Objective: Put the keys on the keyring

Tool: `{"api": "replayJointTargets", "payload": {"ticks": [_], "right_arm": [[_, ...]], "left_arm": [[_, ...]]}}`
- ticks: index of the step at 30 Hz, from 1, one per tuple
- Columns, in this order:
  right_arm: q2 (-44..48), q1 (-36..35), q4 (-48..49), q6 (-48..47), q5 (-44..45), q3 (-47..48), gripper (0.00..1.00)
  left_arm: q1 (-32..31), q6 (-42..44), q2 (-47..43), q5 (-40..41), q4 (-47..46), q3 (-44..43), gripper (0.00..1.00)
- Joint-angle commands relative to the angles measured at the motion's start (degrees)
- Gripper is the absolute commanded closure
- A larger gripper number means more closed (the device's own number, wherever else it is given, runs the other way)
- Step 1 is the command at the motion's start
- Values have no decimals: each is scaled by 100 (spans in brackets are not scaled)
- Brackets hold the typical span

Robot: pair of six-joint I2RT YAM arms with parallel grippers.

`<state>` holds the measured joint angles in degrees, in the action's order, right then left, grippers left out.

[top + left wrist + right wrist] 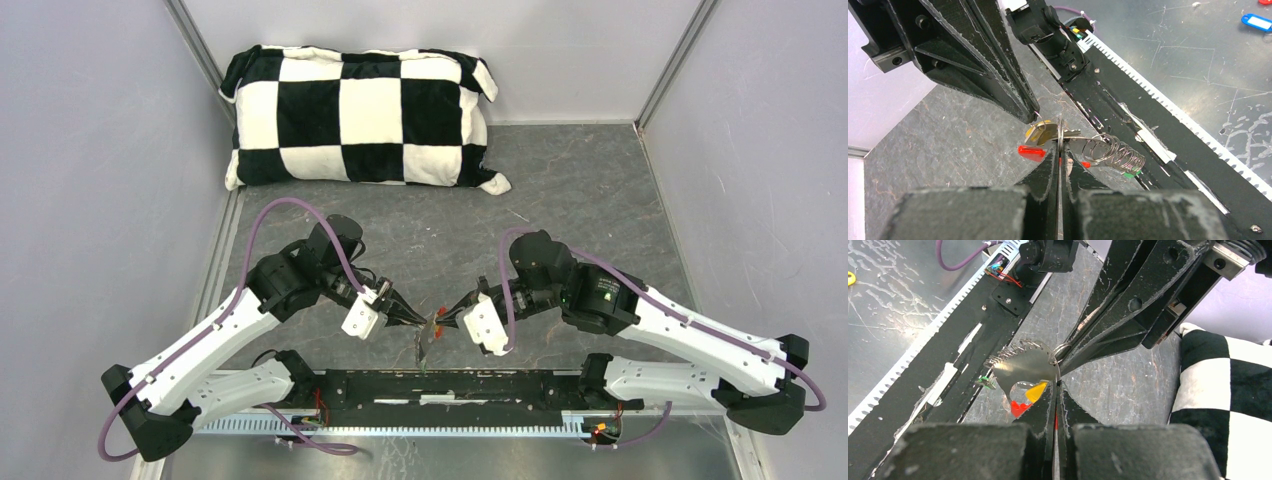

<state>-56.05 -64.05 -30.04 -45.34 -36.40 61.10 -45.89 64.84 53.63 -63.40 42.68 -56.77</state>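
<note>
Both grippers meet tip to tip high over the table's near middle. My left gripper [418, 320] [1060, 146] is shut on the thin metal ring of the keyring [1060, 131], seen edge-on between its fingertips. A coiled wire chain [1113, 152] trails right from the ring, and the red tag [1031, 151] lies under it. My right gripper [452, 312] [1057, 386] is shut at the edge of the yellow key [1037, 391] [1038, 132], whose metal blade [1028, 365] stands up beside the ring. The green key [1131, 174] [984, 382] peeks out at the coil's far end.
The black base rail [450, 385] runs just in front of the grippers. A checkered pillow [360, 115] lies at the back of the table. A blue tag [1257, 21] rests on the metal surface beyond the rail. Grey walls close in both sides.
</note>
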Motion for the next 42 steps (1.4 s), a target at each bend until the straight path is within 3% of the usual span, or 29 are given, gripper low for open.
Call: {"api": "replayJointTargets", "payload": {"ticks": [1, 11, 19, 22, 26, 42], "right_arm": [[-49, 3, 164, -7, -140, 71, 100], [-62, 7, 356, 78, -19, 110, 100], [244, 7, 236, 91, 505, 25, 100], [311, 12, 269, 163, 623, -14, 100], [301, 10, 268, 192, 571, -11, 100], [263, 7, 209, 113, 450, 11, 100]], "left_arm": [[-25, -165, -12, -252, -232, -106, 98], [-25, -441, -15, -115, -229, -71, 98], [-23, -2322, 49, -133, -669, -121, 98], [-18, -3383, -115, -133, -1501, 175, 98], [-17, -4180, -285, 6, -2293, 456, 98], [-17, -3951, -237, 11, -2200, 443, 98]]}}
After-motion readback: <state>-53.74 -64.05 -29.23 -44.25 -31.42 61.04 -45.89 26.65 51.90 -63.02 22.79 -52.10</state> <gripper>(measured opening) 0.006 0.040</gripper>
